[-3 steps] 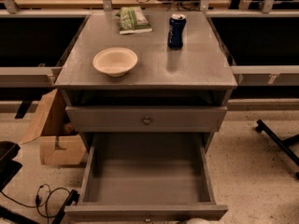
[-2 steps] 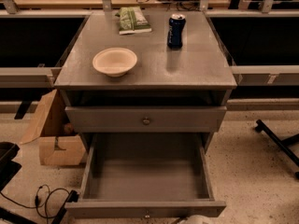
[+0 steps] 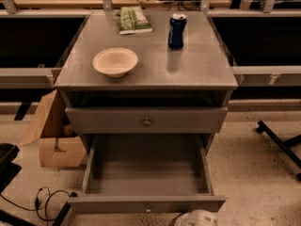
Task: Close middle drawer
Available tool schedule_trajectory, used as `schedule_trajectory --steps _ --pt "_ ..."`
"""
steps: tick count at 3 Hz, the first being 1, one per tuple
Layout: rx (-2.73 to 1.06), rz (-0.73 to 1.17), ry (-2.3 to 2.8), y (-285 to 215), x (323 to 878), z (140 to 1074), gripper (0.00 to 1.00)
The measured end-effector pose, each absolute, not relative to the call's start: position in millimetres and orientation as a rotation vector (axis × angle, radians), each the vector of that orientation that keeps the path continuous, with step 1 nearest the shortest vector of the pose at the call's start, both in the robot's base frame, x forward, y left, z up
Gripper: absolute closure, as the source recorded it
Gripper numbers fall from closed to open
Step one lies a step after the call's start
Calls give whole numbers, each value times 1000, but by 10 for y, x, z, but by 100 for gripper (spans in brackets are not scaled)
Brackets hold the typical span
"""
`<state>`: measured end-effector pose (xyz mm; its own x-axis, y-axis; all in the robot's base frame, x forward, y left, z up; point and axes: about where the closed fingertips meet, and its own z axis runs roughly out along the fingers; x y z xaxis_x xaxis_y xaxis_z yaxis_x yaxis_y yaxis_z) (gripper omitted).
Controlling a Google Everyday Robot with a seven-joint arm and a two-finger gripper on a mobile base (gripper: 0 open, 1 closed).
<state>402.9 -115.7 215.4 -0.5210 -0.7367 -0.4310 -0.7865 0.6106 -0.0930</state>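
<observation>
View: you are looking down at the middle drawer point(image 3: 146, 173), standing pulled out under the desk point(image 3: 197, 69) | end effector point(image 3: 196, 218) is peeking in at the bottom edge, just beside the drawer's front, right of its knob point(image 3: 148, 210); whether it is apart or together, you cannot tell | drawer is showing bare grey boards | bowl point(image 3: 115, 61) is showing its pale inside

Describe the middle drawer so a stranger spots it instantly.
Find the grey cabinet with a bowl and can on top. The middle drawer is under the upper drawer, with the gripper near its front. It alone is pulled far out, its grey interior bare.
</observation>
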Motion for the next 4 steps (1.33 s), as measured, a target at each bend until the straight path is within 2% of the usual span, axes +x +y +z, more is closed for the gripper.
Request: schedule_trajectory --steps 2,3,4 --pt "-1219 149 2394 -1167 4166 2193 100" --pt "-1212 173 2423 -1112 3990 2099 100" --pt "-1272 241 2477 -917 3523 1818 100"
